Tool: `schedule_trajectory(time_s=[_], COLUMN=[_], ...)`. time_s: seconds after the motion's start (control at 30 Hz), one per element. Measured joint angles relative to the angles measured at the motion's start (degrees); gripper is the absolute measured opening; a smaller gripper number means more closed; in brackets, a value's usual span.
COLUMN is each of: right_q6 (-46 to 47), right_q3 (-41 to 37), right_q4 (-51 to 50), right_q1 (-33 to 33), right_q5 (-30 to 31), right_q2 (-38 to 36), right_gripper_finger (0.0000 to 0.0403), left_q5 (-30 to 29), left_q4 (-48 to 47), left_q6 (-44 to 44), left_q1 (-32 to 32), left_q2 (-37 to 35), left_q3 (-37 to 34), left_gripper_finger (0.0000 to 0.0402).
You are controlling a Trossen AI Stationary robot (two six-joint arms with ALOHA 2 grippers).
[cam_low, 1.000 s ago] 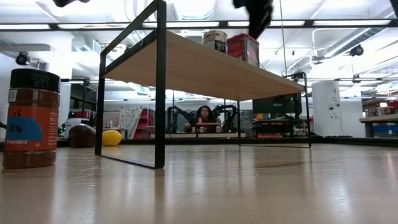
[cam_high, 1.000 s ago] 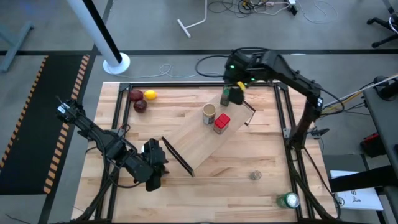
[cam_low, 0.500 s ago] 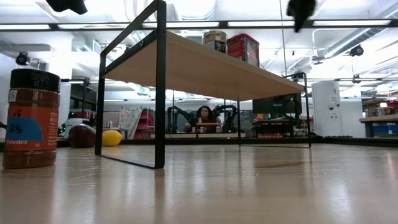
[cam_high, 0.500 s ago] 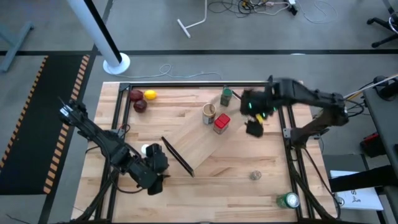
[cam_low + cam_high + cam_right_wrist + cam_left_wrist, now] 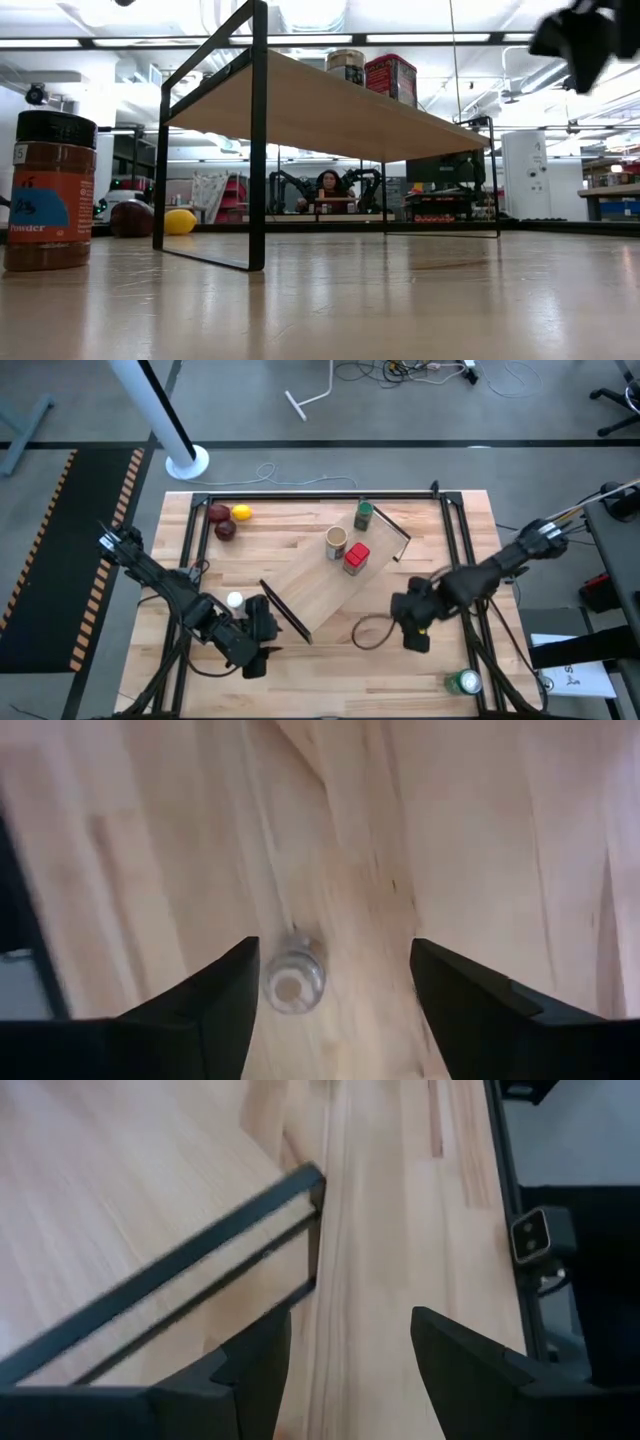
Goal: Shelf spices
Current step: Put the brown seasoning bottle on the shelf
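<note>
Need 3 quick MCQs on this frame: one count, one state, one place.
1. How many jars stand on the shelf?
A. one
B. three
C. five

2. How is the right pincer?
A. open, above the tiny grey-lidded jar
B. shut, empty
C. shut on a jar

3. Where is the white-lidded jar?
A. on the shelf
B. on the tabletop, next to the left pincer
C. in the right pincer

Key:
1 B: the high view shows the green-lidded jar, the tan jar and the red boxy jar on the board.
2 A: the right wrist view shows its fingers apart, with the small jar on the wood beyond them.
3 B: the high view shows it off the board, beside the left arm's tip.
</note>
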Motion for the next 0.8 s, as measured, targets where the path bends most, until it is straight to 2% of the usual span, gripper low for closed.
schedule_trajectory(time_s=[0.17,0.33,0.8], right_q6=[6.9,13.1,16.5], right_q3=[-2.9,-3.7,-2.5], right_q4=[-0.1,0.3,1.7], right_q1=[4.9,7.8,10.7], right_q5=[1.4,1.3,0.0], right_q2=[3.8,6.6,13.5], right_gripper_finger=[0.0226,0.0231,0.0312], left_q5=[-2.8,-3.0,-3.0], left_q4=[0.3,0.9,0.8], left_q6=[0.9,1.3,0.9], left_q1=[0.0,0.1,0.1], left_q2=[0.0,0.0,0.0], left_q3=[0.6,0.6,0.6], left_gripper_finger=[0.0197,0.0197,0.0197])
